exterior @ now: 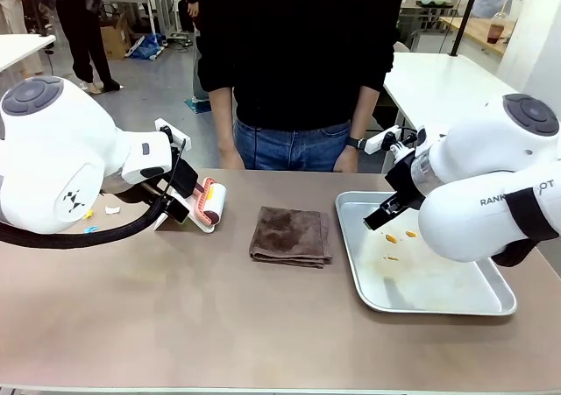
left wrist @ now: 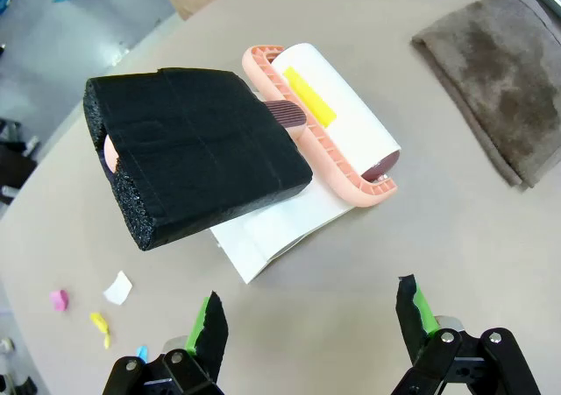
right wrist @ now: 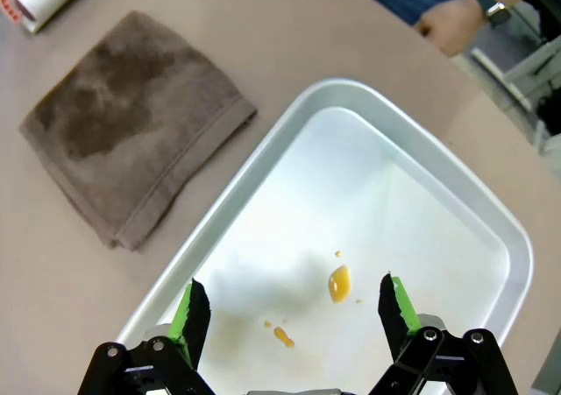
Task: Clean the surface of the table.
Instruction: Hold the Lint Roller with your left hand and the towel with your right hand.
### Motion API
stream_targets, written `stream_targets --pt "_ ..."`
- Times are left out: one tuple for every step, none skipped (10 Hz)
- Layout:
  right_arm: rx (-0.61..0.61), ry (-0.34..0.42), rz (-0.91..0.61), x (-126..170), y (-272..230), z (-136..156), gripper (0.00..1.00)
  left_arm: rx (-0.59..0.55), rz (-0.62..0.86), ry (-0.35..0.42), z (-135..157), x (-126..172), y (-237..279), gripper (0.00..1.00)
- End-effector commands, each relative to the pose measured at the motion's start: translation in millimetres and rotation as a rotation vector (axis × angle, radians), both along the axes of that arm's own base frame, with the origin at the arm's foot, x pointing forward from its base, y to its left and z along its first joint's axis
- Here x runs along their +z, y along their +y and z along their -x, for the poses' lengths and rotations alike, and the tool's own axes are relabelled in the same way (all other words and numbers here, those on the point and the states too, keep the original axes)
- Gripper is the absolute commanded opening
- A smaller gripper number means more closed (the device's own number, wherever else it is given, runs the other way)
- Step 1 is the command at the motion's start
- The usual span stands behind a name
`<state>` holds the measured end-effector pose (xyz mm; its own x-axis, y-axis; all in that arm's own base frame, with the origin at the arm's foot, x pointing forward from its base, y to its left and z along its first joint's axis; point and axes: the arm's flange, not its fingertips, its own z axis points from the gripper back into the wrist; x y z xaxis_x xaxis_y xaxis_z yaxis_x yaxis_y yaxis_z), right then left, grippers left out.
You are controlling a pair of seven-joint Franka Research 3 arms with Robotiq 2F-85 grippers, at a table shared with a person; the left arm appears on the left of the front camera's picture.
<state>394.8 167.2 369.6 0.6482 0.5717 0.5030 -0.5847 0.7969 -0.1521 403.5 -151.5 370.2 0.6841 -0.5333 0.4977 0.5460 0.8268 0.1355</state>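
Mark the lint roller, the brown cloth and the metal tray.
lint roller [left wrist: 346,123], left wrist view, on the white roll of paper.
brown cloth [exterior: 289,235], front view, on the middle of the folded cloth.
metal tray [right wrist: 394,202], right wrist view, on the bare floor of the tray.

The front camera is looking across the table [exterior: 175,325] from the robot's side toward the person [exterior: 298,53] at the far edge. The left wrist camera is hovering close above the lint roller [left wrist: 333,123] and the right one above the tray [right wrist: 346,87], all three views sharing the brown cloth [left wrist: 500,80].
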Motion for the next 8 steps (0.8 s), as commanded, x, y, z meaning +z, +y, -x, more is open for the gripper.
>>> stream_targets --pt "0.0 -0.001 -0.001 0.6 -0.1 0.0 1.0 -0.001 0.0 0.0 0.0 0.0 -0.1 1.0" --pt "0.0 -0.001 -0.001 0.6 -0.1 0.0 1.0 -0.001 0.0 0.0 0.0 0.0 -0.1 1.0" --pt "0.0 0.0 0.0 0.0 0.0 0.0 1.0 0.0 0.0 0.0 0.0 0.0 0.0 1.0" --pt "0.007 0.013 0.006 -0.8 -0.2 1.4 1.0 -0.029 0.033 0.005 3.5 0.6 8.3 1.0" --pt "0.016 0.017 -0.001 2.9 -1.2 3.1 1.0 -0.069 0.064 0.002 9.2 6.5 16.6 1.0" --pt "0.016 0.007 -0.027 12.0 -4.0 5.2 1.0 -0.065 0.062 -0.005 15.7 17.1 26.5 1.0" --pt "0.01 0.009 -0.041 24.9 -9.4 8.4 1.0 -0.042 0.049 -0.004 24.5 31.3 36.3 1.0" --pt "-0.007 0.036 -0.058 41.7 -17.5 13.3 1.0 -0.026 0.045 0.009 37.9 50.2 47.3 1.0"
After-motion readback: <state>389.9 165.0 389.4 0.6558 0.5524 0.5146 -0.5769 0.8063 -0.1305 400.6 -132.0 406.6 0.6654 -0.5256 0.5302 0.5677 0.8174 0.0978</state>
